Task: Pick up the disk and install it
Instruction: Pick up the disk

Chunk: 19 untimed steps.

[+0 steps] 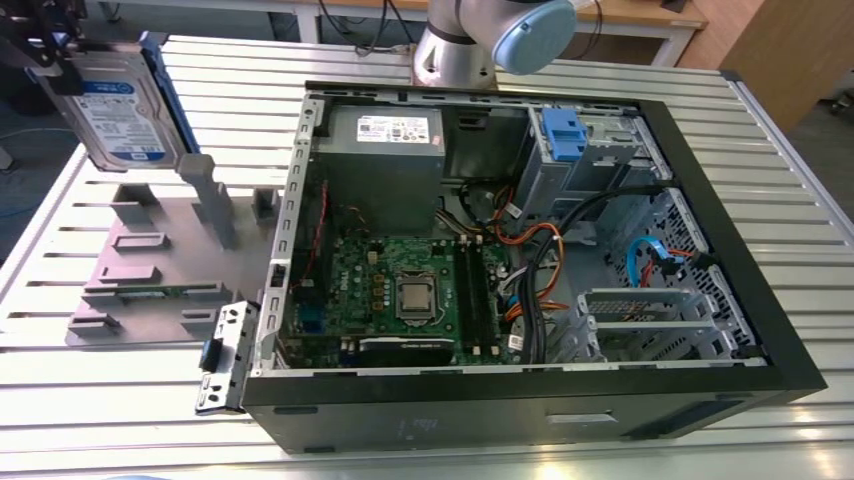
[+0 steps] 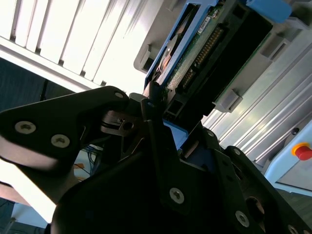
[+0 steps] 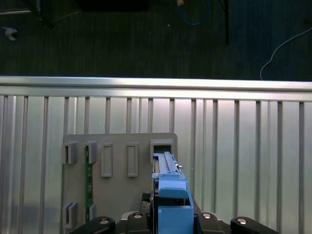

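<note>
The disk (image 1: 123, 110), a silver hard drive with a blue-and-white label and blue rails, hangs upright in the air at the exterior view's far left, above the grey slotted holder (image 1: 160, 260). My gripper (image 1: 51, 48) is shut on its upper end. In the second wrist view the black fingers (image 2: 151, 122) clamp the disk (image 2: 195, 53) by its blue rail. In the first wrist view the disk's blue edge (image 3: 170, 195) stands out from the gripper (image 3: 168, 222), over the holder (image 3: 117, 161), which has a green strip in one slot.
An open computer case (image 1: 787, 370) lies on the slatted metal table (image 1: 120, 400), with a grey power-supply box (image 1: 387, 135), a motherboard (image 1: 400, 290), cables and a drive bay with a blue latch (image 1: 563, 135). A metal bracket (image 1: 224, 355) lies by the case. The arm's base (image 1: 494, 40) stands behind.
</note>
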Each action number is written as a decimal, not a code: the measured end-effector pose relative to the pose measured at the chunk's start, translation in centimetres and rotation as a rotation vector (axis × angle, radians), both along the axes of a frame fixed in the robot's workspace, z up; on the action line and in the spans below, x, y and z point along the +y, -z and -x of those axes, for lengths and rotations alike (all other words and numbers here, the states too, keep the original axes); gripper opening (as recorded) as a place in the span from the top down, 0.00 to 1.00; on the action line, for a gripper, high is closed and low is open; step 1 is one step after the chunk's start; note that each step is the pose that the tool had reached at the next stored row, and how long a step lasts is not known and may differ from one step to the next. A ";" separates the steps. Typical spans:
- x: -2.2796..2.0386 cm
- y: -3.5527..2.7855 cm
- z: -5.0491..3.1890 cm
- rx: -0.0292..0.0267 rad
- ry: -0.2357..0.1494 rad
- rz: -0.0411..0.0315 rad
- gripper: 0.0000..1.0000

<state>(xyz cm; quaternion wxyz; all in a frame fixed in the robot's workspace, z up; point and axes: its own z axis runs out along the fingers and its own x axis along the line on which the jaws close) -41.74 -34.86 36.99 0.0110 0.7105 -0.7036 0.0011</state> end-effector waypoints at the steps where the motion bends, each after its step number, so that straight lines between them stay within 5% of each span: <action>1: 0.00 -0.05 0.00 0.0000 0.000 0.0000 0.64; 19: 0.00 -0.68 0.00 0.0001 0.000 0.0001 0.64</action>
